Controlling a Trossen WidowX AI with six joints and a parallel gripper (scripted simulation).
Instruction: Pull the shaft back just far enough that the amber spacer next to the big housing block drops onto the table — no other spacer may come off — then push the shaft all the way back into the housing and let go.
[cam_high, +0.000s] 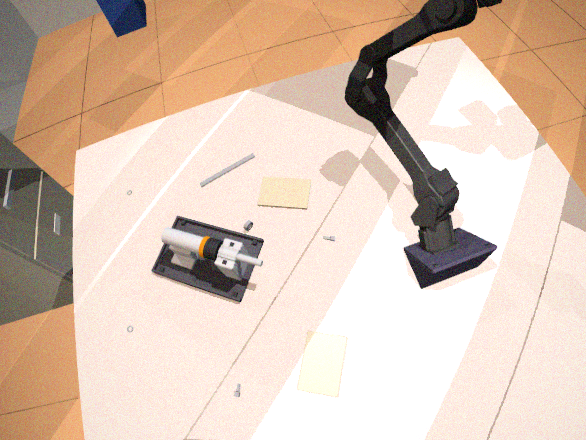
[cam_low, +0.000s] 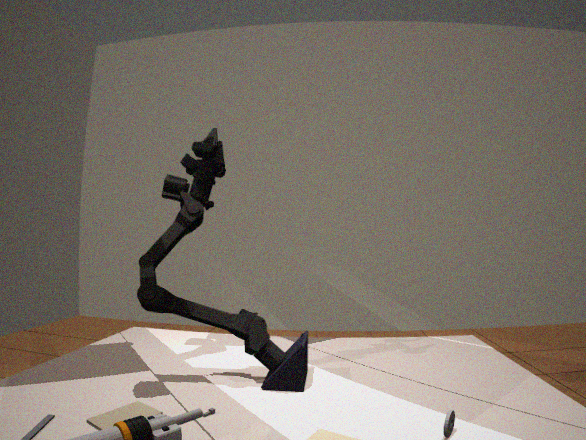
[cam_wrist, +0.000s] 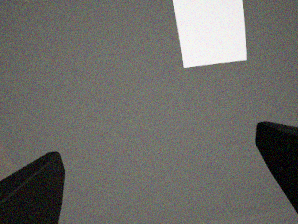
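Observation:
A dark base plate (cam_high: 200, 284) on the table carries the assembly. A thick pale cylinder (cam_high: 182, 241) (cam_low: 100, 436) lies level along it. The amber spacer (cam_high: 202, 247) (cam_low: 124, 430) sits upright at its right end, against a black ring section (cam_high: 213, 249) (cam_low: 139, 428). A white block (cam_high: 228, 254) with dark square holes stands right of the black section. A thin pale shaft end (cam_high: 252, 260) (cam_low: 180, 419) sticks out beyond it, to the right. My gripper (cam_wrist: 162, 149) is open and empty, raised high and far from the assembly. Hidden: the inside of the cylinder and the block.
A grey bar (cam_high: 227, 170) (cam_low: 39, 427) and a yellow pad (cam_high: 284, 193) lie behind the plate; another pad (cam_high: 323, 364) lies in front. A small grey nut (cam_high: 248, 225) is near the plate's back edge. Small screws (cam_high: 328, 238) (cam_high: 237, 390) and rings (cam_high: 129, 192) (cam_high: 130, 329) are scattered around.

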